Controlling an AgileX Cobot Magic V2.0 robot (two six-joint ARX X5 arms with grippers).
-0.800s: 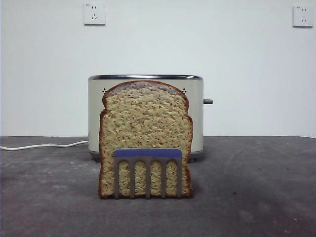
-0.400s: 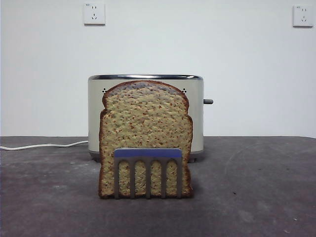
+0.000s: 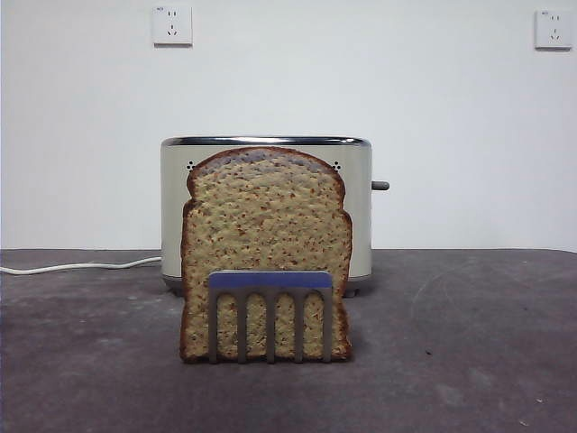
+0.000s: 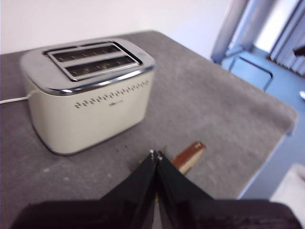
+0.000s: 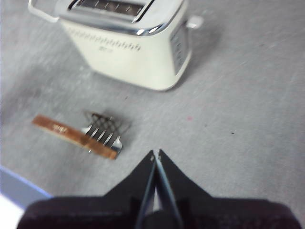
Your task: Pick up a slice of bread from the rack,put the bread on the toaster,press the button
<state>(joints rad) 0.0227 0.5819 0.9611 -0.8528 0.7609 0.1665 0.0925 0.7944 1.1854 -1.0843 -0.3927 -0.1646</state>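
Note:
The slice of bread stands upright in the small silver rack with the blue top bar, in front of the cream toaster. The button sticks out of the toaster's right side. In the left wrist view the toaster shows with two empty slots, and the bread's crust edge peeks past my left gripper, which is shut and empty. In the right wrist view the toaster, bread and rack lie beyond my right gripper, shut and empty. Neither gripper shows in the front view.
A white cord runs from the toaster off to the left. Two wall sockets sit on the white wall behind. The table's edge drops off beyond the bread in the left wrist view.

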